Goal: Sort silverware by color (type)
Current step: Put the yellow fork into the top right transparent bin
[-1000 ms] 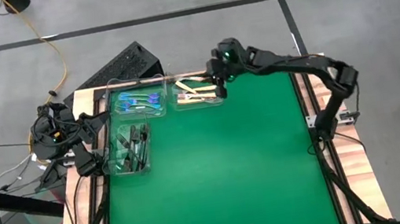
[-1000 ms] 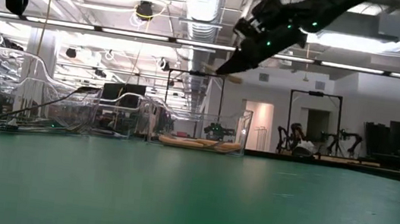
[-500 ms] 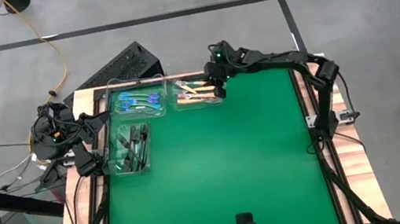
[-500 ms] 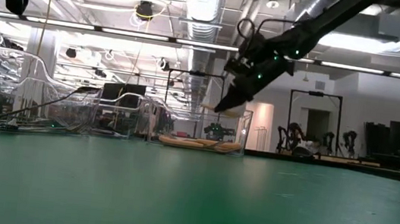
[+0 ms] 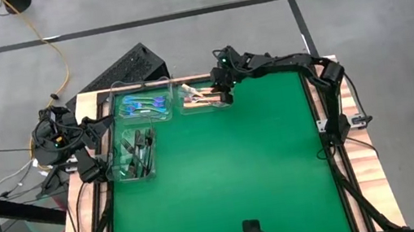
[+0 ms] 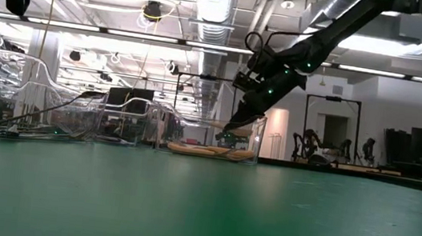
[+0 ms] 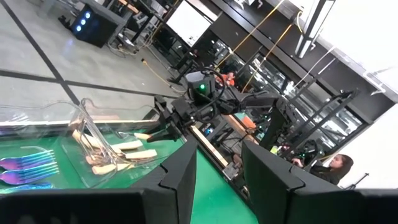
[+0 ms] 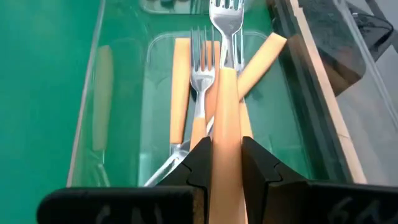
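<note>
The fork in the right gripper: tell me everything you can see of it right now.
The fork has a flat tan handle that looks like wood and shiny silver tines. The right gripper is shut on its handle, tines pointing away from the wrist. It hangs tilted down over the clear bin at the table's far edge, above other tan-handled forks lying there. Whether it touches them I cannot tell.

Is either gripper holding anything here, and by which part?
The right gripper holds a tan-handled fork by its handle, tines pointing away, over the clear bin of tan forks. The left gripper, off by the table's left edge, holds nothing.
</note>
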